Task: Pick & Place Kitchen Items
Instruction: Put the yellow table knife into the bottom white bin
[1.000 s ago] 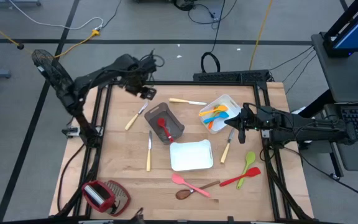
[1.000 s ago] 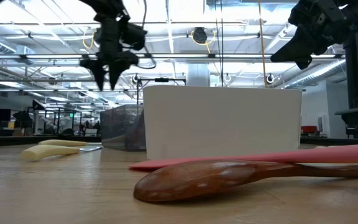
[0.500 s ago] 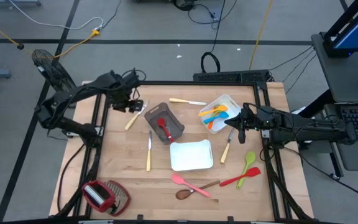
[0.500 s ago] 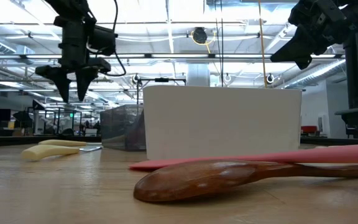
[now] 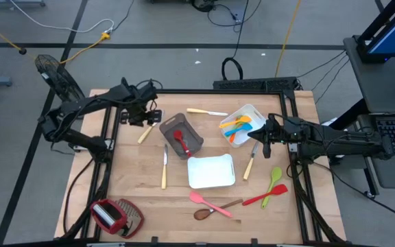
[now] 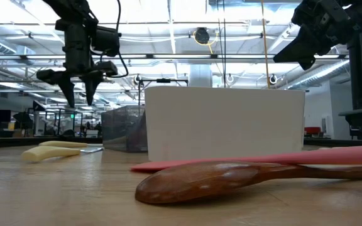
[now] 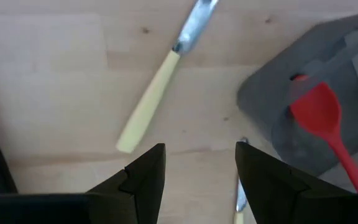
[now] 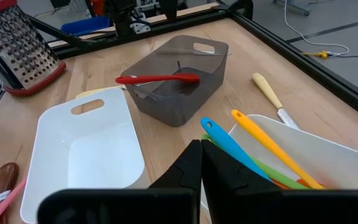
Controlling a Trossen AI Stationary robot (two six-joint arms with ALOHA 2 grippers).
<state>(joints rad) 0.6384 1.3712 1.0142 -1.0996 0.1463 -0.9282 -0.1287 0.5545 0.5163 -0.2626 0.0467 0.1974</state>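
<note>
Left pincer (image 5: 145, 118) had swung from far over the grey bin (image 5: 182, 135) to above the pale knife (image 5: 149, 128).
Its fingers were half open, ready to drop around that knife on the tabletop (image 5: 142, 185). Right pincer (image 5: 265, 142) was closed, waiting by the white tray (image 5: 252, 111) of spoons.

Counted: four pale-handled metal knives (image 5: 147, 130) (image 5: 207, 112) (image 5: 164, 168) (image 5: 249, 163), two white rectangular plastic trays (image 5: 211, 171) (image 5: 254, 112), one grey plastic bin (image 5: 192, 137), one brown wooden spoon (image 5: 214, 209), one red-and-wire-mesh gadget (image 5: 115, 215).

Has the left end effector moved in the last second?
Yes. The left end effector went from beyond the grey bin's far edge leftward to over a pale-handled knife.
</note>
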